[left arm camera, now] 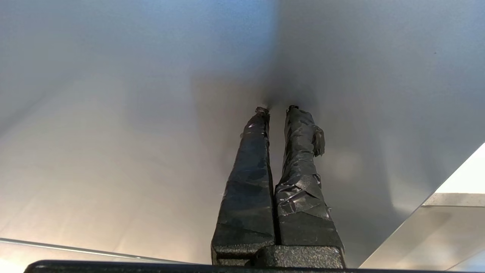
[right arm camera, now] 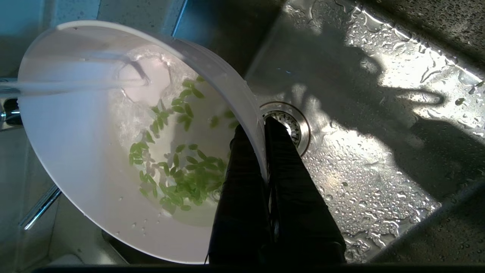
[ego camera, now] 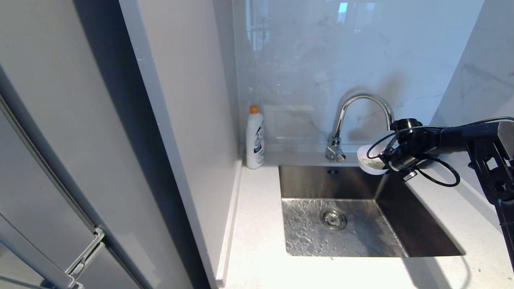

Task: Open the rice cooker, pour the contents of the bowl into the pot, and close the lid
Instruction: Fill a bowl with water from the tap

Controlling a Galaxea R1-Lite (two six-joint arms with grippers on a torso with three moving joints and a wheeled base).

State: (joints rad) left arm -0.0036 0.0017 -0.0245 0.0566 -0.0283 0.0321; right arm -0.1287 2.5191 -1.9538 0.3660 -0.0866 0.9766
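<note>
A white detergent bottle (ego camera: 255, 138) with an orange cap is seen standing at the counter's back corner, left of the steel sink (ego camera: 417, 224). A chrome gooseneck faucet (ego camera: 353, 120) rises behind the sink. The white bowl (ego camera: 367, 160), holding green grains (right arm camera: 182, 178) and water, is gripped by its rim over the sink's far right corner, the right gripper (right arm camera: 261, 155) clamped tight on it. The left gripper (left arm camera: 278, 110) is seen against a grey panel, jaws nearly together, empty. The rice cooker is not visible.

The print on the white bottle (ego camera: 254, 138) is too small to read.
</note>
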